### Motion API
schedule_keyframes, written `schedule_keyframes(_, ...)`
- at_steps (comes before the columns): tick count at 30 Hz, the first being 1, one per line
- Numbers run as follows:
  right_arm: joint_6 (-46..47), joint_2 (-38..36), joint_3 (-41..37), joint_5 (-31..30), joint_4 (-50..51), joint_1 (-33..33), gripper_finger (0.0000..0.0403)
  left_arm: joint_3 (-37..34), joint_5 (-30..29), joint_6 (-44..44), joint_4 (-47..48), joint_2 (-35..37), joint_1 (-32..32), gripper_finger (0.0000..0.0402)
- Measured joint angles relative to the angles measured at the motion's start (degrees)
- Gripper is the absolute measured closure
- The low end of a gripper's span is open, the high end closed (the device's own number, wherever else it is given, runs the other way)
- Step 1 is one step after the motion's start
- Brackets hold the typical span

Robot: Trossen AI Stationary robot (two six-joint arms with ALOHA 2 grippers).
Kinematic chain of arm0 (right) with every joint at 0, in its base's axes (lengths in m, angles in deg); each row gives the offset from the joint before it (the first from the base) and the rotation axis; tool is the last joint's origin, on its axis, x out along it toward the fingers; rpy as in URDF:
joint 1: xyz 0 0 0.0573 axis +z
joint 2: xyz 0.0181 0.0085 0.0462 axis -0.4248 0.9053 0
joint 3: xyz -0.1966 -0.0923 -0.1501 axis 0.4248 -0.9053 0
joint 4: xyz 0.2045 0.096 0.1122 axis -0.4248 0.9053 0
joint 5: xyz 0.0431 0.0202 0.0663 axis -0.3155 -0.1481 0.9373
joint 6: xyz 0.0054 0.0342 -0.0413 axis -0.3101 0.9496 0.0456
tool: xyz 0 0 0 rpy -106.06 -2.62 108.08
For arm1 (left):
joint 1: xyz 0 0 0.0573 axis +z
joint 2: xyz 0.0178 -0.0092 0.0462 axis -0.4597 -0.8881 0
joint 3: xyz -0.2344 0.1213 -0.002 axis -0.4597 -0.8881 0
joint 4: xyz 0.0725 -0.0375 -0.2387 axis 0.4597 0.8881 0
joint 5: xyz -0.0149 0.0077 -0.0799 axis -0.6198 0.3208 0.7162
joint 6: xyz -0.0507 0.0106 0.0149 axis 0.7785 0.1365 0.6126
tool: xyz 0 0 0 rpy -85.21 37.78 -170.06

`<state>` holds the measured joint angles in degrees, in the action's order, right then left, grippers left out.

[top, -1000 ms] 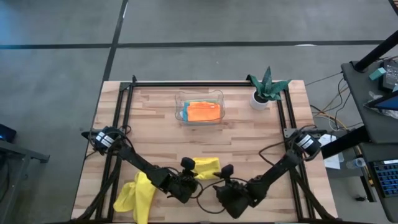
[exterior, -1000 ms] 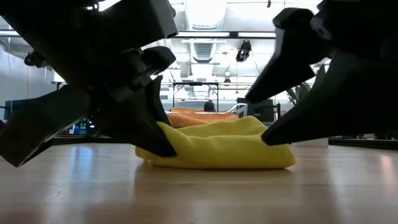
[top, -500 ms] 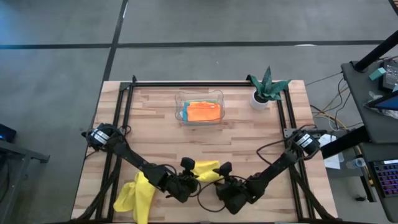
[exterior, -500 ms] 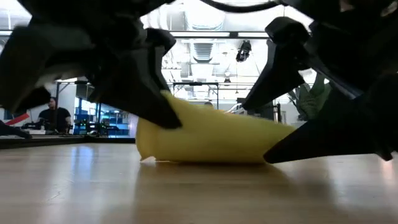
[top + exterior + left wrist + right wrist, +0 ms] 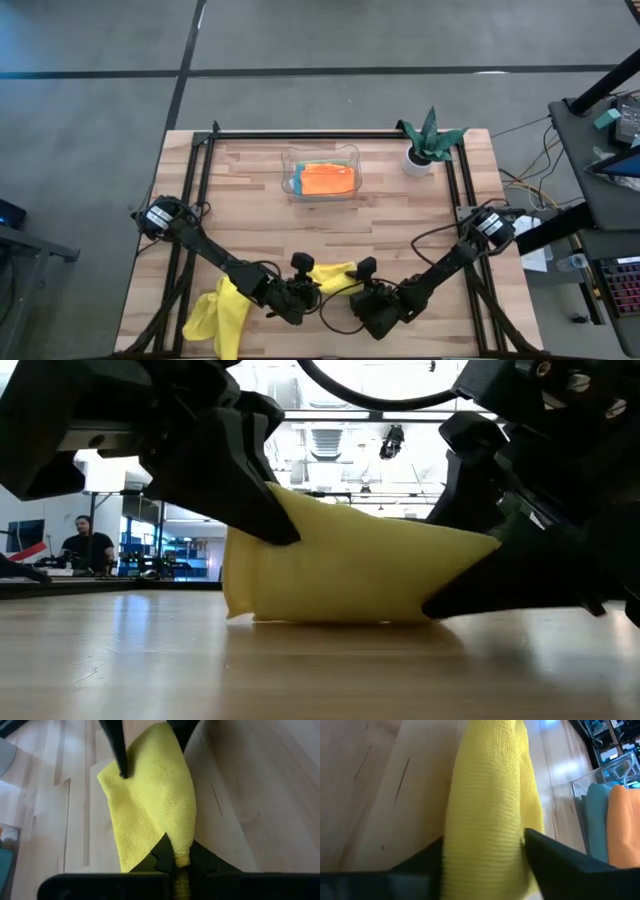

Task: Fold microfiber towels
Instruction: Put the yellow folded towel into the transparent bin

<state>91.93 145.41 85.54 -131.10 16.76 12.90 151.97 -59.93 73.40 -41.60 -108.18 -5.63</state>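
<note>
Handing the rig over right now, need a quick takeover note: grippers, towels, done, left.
Left gripper: shut on a corner of the yellow towel at the table's front centre.
Right gripper: fingers straddle the same towel's other end, not clearly clamped.
Second yellow towel: crumpled at the front left, untouched.
Tray at the back: orange towel and blue towel folded inside; a green edge is visible behind the orange one.
Left: finish this fold, tray it, then fold the crumpled one.

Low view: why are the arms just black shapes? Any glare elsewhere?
Low view: bright ceiling lights behind backlight both arms into silhouettes; the yellow towel stays readable. Right wrist view: window glare streaks the table. High view: even light, soft shadows.
</note>
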Motion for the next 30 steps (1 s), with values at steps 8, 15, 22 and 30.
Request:
schedule_keyframes(8, -1.67, 0.08, 1.01, -0.22, 0.08, 0.00, 0.0373, -0.07, 0.02, 0.23, 0.34, 0.00, 0.00, 0.0401)
schedule_keyframes(15, -5.44, 0.14, 4.31, -1.63, 2.43, -1.38, 0.0390, -0.07, -1.58, -0.01, 6.58, 2.87, 0.00, 0.0401)
schedule_keyframes(22, -5.85, -3.95, 9.04, -4.35, 12.45, -6.77, 0.0392, -0.20, -10.53, -2.48, 17.06, 10.84, 0.38, 0.0401)
schedule_keyframes(30, -16.71, -14.38, 10.37, -4.56, 13.37, -15.83, 0.0393, -0.48, -17.40, -14.19, 20.81, 22.88, 6.47, 0.0401)
